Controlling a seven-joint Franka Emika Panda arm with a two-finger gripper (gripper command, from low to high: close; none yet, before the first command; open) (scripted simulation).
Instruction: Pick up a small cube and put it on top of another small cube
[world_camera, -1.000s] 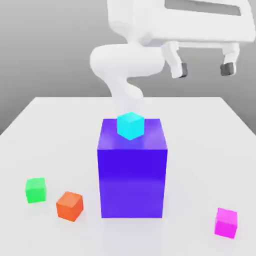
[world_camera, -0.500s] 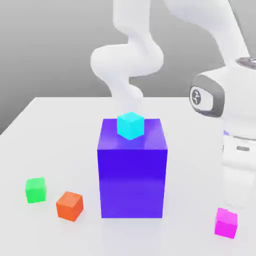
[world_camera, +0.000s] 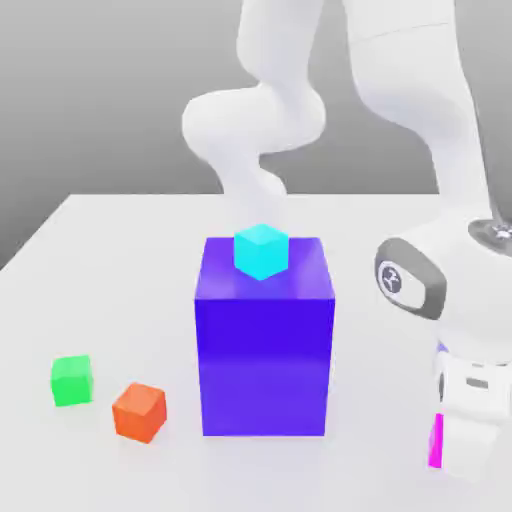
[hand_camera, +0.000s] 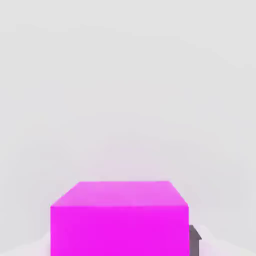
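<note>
The small cube (world_camera: 436, 441) is bright magenta and rests on the white table at the front of the exterior view's right. There the arm's white hand covers all of it but a thin strip. My gripper (world_camera: 465, 462) has come down around it. The hand view has the small cube (hand_camera: 120, 220) close up between the fingers, with one dark pad (hand_camera: 195, 241) flush against its side, so the jaws stand shut on it. A cyan small cube (world_camera: 261, 250) sits on top of the large blue-violet block (world_camera: 264, 345).
A green cube (world_camera: 72, 380) and an orange cube (world_camera: 139, 411) lie on the table (world_camera: 120, 260) at the front of the exterior view's left. The tall blue-violet block stands mid-table, left of my hand. The arm's base rises behind it.
The arm swung down from high above the table to the magenta cube. The hand now covers most of it, and the fingers have closed in from wide open.
</note>
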